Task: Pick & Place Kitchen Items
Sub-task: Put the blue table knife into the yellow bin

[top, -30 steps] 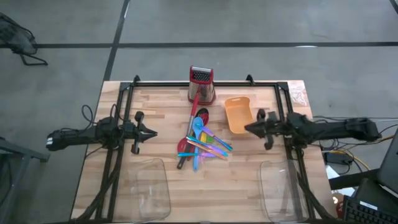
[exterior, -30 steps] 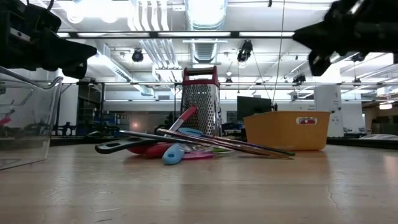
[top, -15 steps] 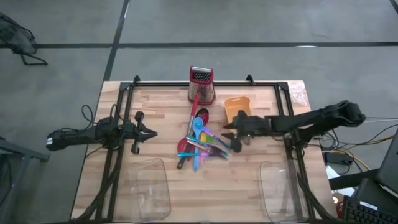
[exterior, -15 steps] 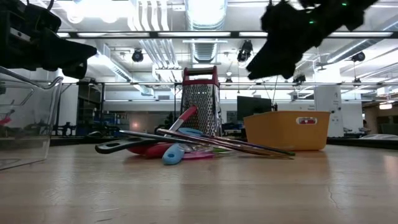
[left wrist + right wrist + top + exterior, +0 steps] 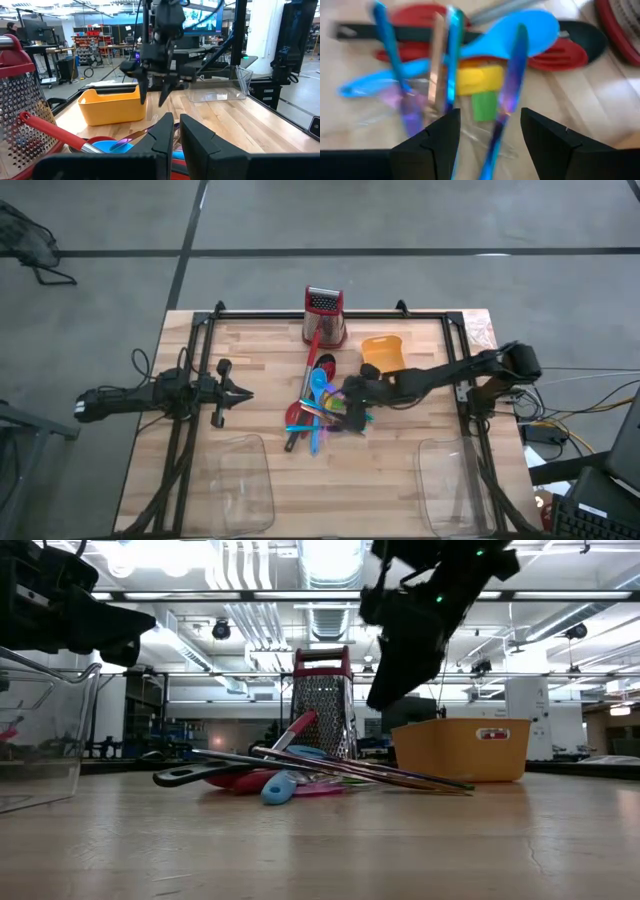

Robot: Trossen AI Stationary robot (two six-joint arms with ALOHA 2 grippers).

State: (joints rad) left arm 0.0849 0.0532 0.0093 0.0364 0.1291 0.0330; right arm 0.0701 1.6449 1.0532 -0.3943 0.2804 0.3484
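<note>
the right gripper (image 5: 352,406) hangs with fingers wide over the heap of kitchen items (image 5: 325,408), an iridescent blue knife (image 5: 506,102) straight below between its fingertips. best to single out that one handle and descend squarely. the left gripper (image 5: 243,393) waits narrow, well apart.

The utensil pile (image 5: 325,408) lies mid-desk (image 5: 250,360), grater (image 5: 324,316) behind it, bin (image 5: 381,355) to its right, two trays (image 5: 246,480) in front.
</note>
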